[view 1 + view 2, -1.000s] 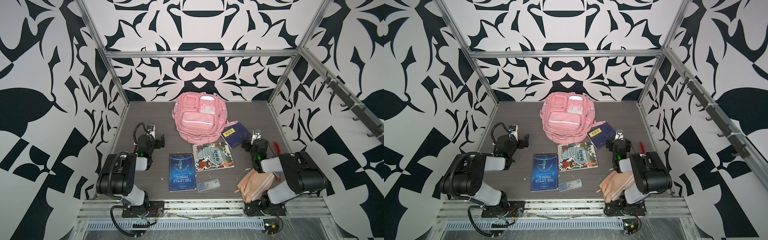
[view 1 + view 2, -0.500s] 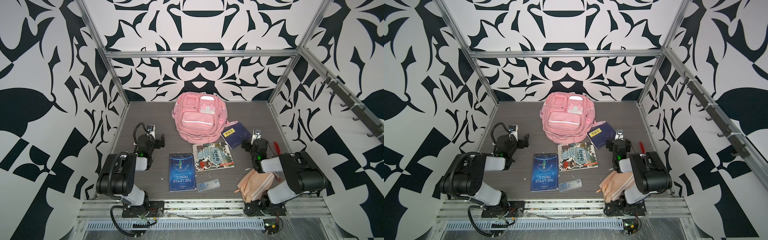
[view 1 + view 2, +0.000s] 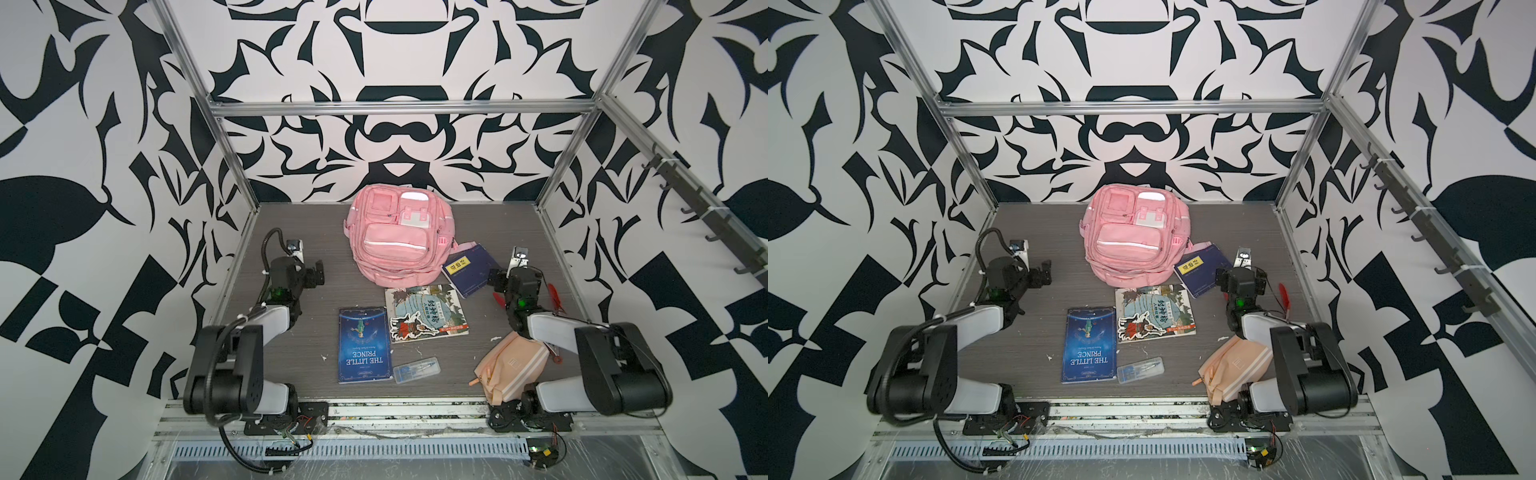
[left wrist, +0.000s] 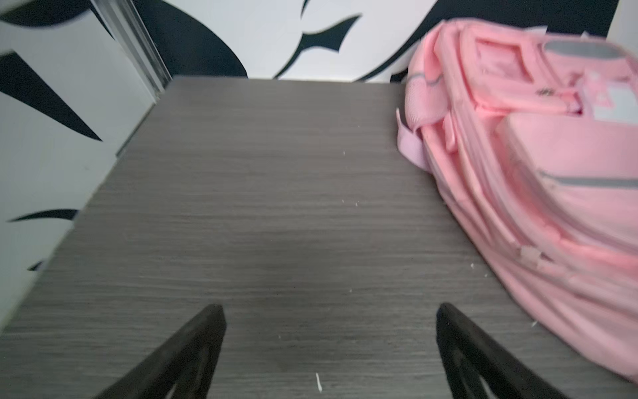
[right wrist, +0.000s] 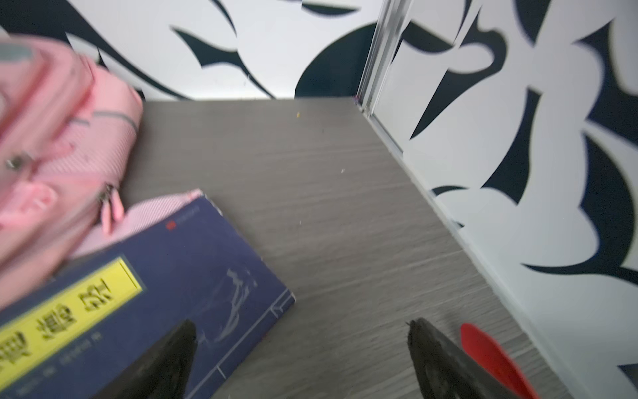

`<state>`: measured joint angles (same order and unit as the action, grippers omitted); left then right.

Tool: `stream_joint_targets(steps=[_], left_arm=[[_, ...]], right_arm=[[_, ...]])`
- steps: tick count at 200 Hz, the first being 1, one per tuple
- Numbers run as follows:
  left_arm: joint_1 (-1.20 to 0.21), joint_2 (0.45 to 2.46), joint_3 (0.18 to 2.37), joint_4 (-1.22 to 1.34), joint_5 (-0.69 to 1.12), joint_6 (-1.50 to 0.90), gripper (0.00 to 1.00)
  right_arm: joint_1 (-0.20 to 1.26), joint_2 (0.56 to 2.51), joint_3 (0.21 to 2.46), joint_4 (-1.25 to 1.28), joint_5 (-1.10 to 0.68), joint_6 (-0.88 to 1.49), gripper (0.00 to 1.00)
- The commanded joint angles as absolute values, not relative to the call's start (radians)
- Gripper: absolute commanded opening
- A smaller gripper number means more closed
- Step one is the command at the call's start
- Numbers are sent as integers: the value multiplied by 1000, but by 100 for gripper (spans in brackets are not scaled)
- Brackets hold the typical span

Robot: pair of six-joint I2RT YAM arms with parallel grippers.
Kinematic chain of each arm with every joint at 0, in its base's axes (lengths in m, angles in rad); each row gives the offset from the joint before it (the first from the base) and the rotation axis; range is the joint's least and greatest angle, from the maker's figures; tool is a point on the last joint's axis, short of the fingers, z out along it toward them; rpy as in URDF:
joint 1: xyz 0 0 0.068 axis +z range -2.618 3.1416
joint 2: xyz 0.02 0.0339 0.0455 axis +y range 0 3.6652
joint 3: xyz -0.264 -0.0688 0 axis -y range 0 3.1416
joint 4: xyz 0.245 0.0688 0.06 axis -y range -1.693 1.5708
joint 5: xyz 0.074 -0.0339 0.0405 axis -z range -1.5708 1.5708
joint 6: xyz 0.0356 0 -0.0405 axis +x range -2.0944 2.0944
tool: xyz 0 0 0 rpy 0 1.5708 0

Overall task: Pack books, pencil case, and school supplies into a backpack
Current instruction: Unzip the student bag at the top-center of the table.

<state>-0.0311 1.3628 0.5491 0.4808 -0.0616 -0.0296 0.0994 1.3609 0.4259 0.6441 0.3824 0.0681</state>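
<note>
Currently left gripper (image 4: 330,306), right gripper (image 5: 300,323) spread, empty; navy book (image 5: 165,276) beside right: thin, likely floppy, pinch an edge.

Pink backpack (image 3: 397,237) lies front-up at the back, zips seemingly shut.
Navy book (image 3: 471,268) overlaps its strap; illustrated book (image 3: 424,311) and blue "Little Prince" (image 3: 364,345) lie flat in front, clear supplies box (image 3: 416,370) just beside the latter, peach pencil case (image 3: 509,365) front right.
</note>
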Motion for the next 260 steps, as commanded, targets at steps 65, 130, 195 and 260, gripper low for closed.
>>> stream_joint_targets(steps=[65, 130, 195, 260], left_arm=[[-69, 934, 682, -76, -64, -179, 99], [-143, 897, 861, -511, 106, -505, 99], [-620, 1239, 1078, -730, 161, -897, 97], [-760, 1644, 1344, -725, 161, -1073, 99]], right_arm=[[98, 888, 664, -156, 393, 235, 100], [98, 753, 910, -702, 144, 380, 100], [202, 1019, 1147, -1007, -103, 373, 100], [515, 1076, 1140, -847, -149, 206, 100]])
